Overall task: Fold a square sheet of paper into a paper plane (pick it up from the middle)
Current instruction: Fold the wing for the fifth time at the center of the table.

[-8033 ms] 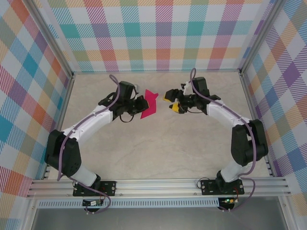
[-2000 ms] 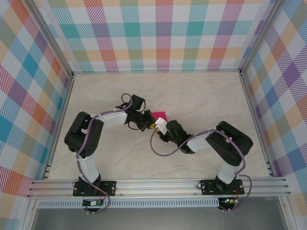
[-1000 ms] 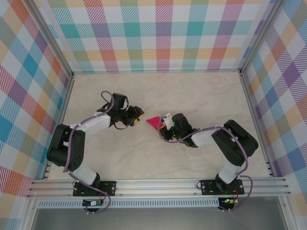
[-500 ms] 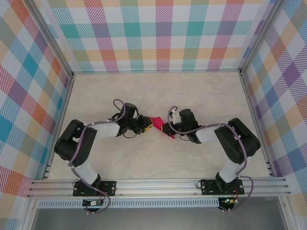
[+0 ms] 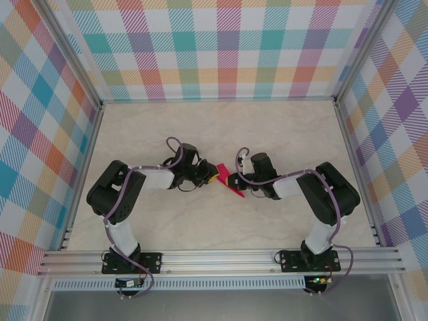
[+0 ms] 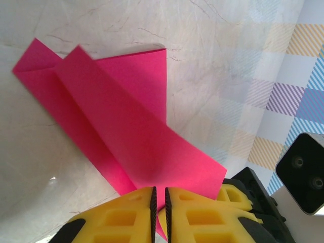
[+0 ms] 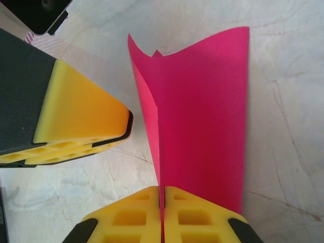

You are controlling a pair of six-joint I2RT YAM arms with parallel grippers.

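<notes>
The magenta sheet of paper (image 5: 231, 184) is folded into a narrow layered shape and stands on edge at the table's middle, between both grippers. My left gripper (image 5: 214, 178) meets it from the left. In the left wrist view the left gripper (image 6: 159, 192) is nearly shut beside the paper (image 6: 126, 121), with no paper between the yellow pads. My right gripper (image 5: 236, 180) holds it from the right. In the right wrist view the right gripper (image 7: 162, 191) is shut on the paper's (image 7: 202, 111) upright edge, with the left gripper's fingers (image 7: 76, 119) just beside it.
The marbled tabletop (image 5: 281, 140) lies open on all sides of the grippers. Plaid walls (image 5: 221, 47) close the back and both sides, and an aluminium rail (image 5: 221, 257) runs along the near edge by the arm bases.
My left gripper's jaws have opened slightly beside the paper. Both grippers and the paper have shifted toward the near rail, and the right gripper keeps its hold.
</notes>
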